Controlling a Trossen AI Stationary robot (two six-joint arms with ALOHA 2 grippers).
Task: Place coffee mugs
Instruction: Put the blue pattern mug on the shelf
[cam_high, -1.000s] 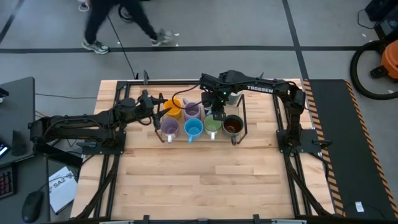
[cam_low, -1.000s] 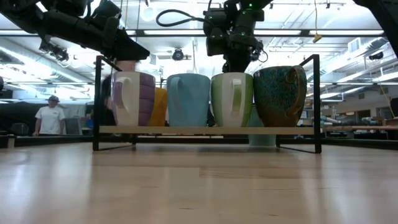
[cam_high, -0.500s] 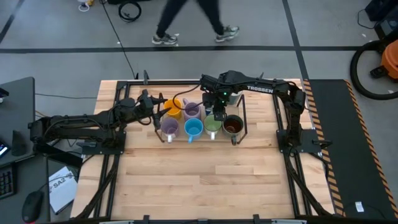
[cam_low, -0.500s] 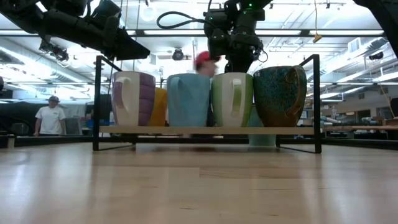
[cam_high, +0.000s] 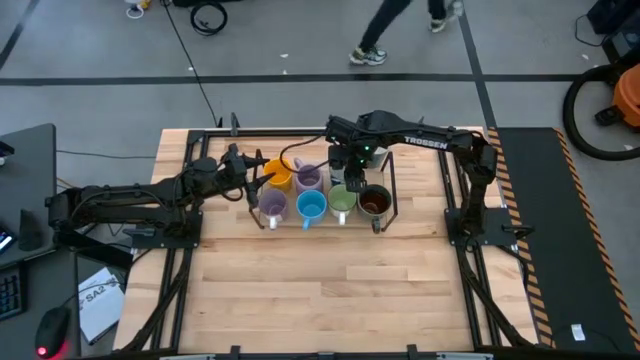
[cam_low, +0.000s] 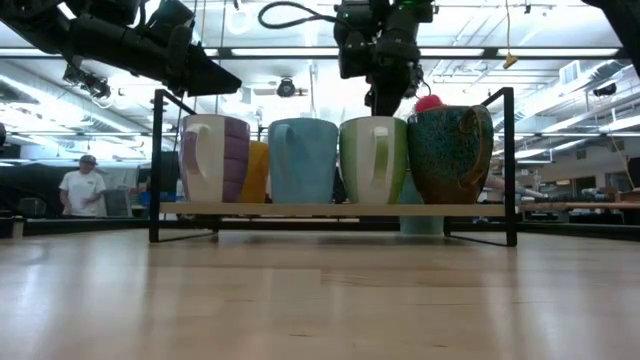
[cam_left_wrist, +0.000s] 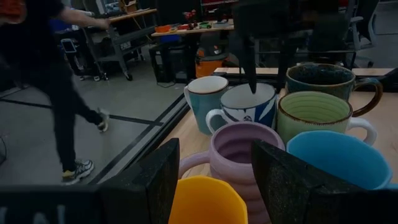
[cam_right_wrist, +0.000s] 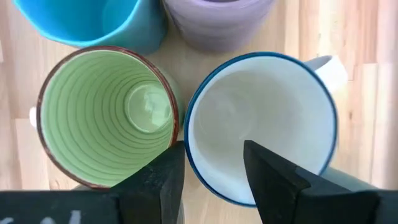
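Right gripper (cam_right_wrist: 214, 149): above the back row of the rack, pointing straight down. Its fingers are spread and stand astride the near rim of the white mug, with nothing pinched.
White mug (cam_right_wrist: 261, 124): upright in the back row with a blue rim and an empty inside. It sits just beside the green mug, its handle turned away from that mug.
Green mug (cam_right_wrist: 106, 115): front row, upright, with a ribbed inside and a brown rim.
Dark mug (cam_left_wrist: 329, 78): at the right end of the front row, next to the green mug.
Blue mug (cam_left_wrist: 339, 158): front row, between the green mug and a lavender mug.
Front lavender mug (cam_low: 215, 158): at the left end of the front row, its pale handle facing the low camera.
Back lavender mug (cam_left_wrist: 239, 146): back row, between the orange and white mugs.
Left gripper (cam_left_wrist: 214, 155): hangs over the left end of the rack, higher than the mug tops. Its fingers are set wide and hold nothing, and the orange mug shows below the gap.
Orange mug (cam_left_wrist: 208, 202): at the left end of the back row, upright.
Pale mug (cam_left_wrist: 208, 99): just beside the white mug, toward the table's far edge. Whether it stands on the rack cannot be told.
Rack (cam_low: 510, 160): black wire frame with a flat shelf, in the middle of the table's far half.
Table (cam_high: 330, 290): light wood.
Person (cam_left_wrist: 56, 81): in dark clothes, on the floor beyond the table's far edge.
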